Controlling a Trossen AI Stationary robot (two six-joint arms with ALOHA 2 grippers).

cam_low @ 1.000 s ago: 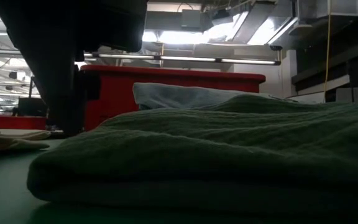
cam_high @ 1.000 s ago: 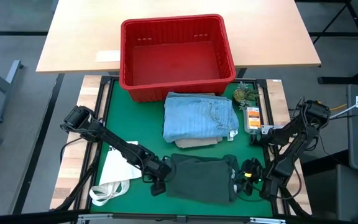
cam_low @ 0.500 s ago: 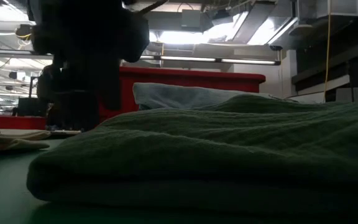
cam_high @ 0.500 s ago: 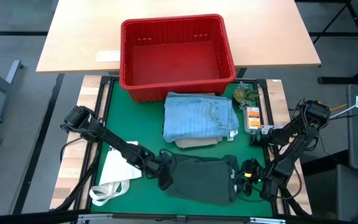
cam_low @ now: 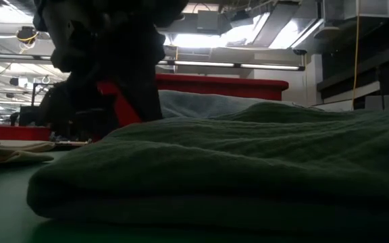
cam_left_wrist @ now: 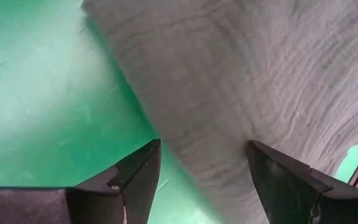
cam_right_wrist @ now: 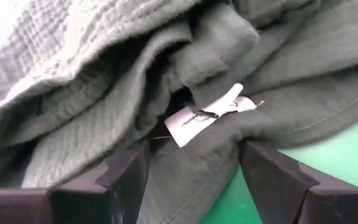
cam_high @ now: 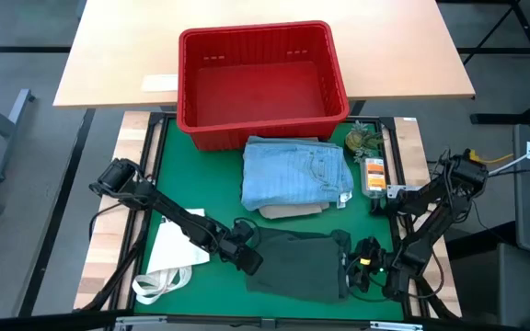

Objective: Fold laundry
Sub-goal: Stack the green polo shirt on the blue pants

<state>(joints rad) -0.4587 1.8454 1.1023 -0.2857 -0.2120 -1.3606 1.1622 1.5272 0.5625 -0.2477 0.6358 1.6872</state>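
- We see the desk [cam_high: 159,175], its green mat carrying everything, with the red basket [cam_high: 263,83] empty at the far end.
- We find the light blue piece [cam_high: 294,171] folded just in front of the basket, lying on the beige piece [cam_high: 288,211] that peeks out beneath it.
- We have the dark green-grey piece [cam_high: 297,262] at the near edge, roughly folded, between both arms; its white label [cam_right_wrist: 207,115] shows among loose layers on the right side.
- We note the white tote bag [cam_high: 168,262] lying beside the left arm, apart from the garment.
- We place the left gripper [cam_high: 247,262] at the garment's left edge, fingers [cam_left_wrist: 135,180] spread wide over the hem, holding nothing.
- We place the right gripper [cam_high: 362,267] at the right edge, fingers [cam_right_wrist: 126,171] equally wide, empty.
- We judge that a clean fold needs both grippers to pinch every layer of their edges together, low against the mat, and lift evenly so the bunched layers by the label do not slip.
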